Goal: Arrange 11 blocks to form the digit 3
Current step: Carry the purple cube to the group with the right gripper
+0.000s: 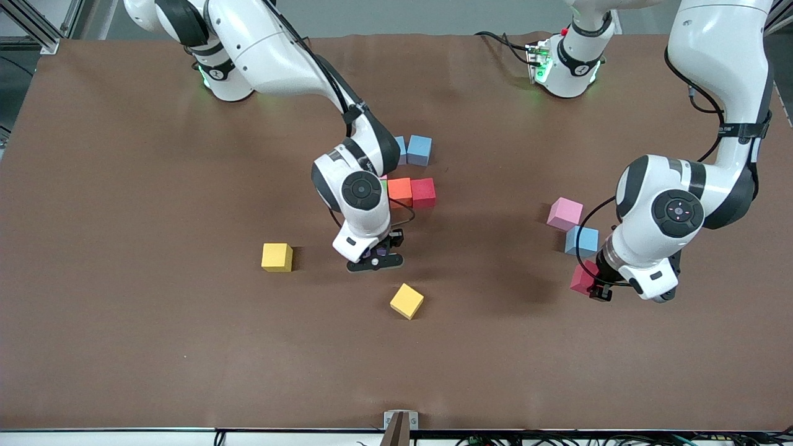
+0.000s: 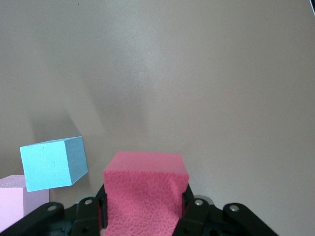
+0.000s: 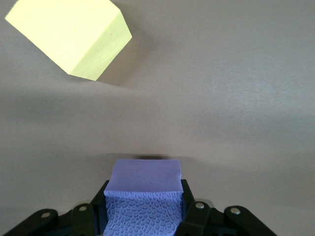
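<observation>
Both arms wear glossy white shells broken by black joint bands and round black end caps, the left arm's (image 1: 678,210) cap carrying small red marks. A thin black cable runs down along each arm. The bases glow green at their collars, and the left arm's base has a red button. The right gripper (image 1: 375,259) and left gripper (image 1: 600,291) are matte black; in the wrist views, silver screw heads sit in the black housings on either side of the jaws.
</observation>
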You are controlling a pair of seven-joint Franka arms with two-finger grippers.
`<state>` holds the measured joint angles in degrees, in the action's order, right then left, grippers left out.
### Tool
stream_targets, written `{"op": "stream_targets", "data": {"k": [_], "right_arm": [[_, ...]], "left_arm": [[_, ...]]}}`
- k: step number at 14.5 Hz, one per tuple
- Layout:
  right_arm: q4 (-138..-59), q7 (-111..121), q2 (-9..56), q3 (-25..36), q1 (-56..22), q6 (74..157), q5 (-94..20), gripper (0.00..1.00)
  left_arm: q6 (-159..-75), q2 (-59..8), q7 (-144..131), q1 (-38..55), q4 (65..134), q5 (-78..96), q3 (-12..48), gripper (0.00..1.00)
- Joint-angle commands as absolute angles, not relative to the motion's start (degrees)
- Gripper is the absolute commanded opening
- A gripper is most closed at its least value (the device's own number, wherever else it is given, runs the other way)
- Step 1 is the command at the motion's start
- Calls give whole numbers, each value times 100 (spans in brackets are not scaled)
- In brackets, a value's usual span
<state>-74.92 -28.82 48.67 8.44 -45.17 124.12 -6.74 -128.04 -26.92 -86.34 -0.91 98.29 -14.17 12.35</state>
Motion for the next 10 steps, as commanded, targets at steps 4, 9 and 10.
{"op": "stream_targets", "data": {"k": [4,9,10], "right_arm": [[-7321,-3173,5010,861,-4632,12314,-765,0],[-7339,-3155,5001,870,-4632,12305,-765,0],[-7339,-3147,4992,870,-4632,12296,-756,0]], "left_arm": [[-12709,-2725,-8446,-97,9721,-1309,1248,38],[-12709,-2742,-8446,-105,9721,-1310,1239,38],[-12709,-2742,-8446,-105,9721,-1310,1239,38]]}}
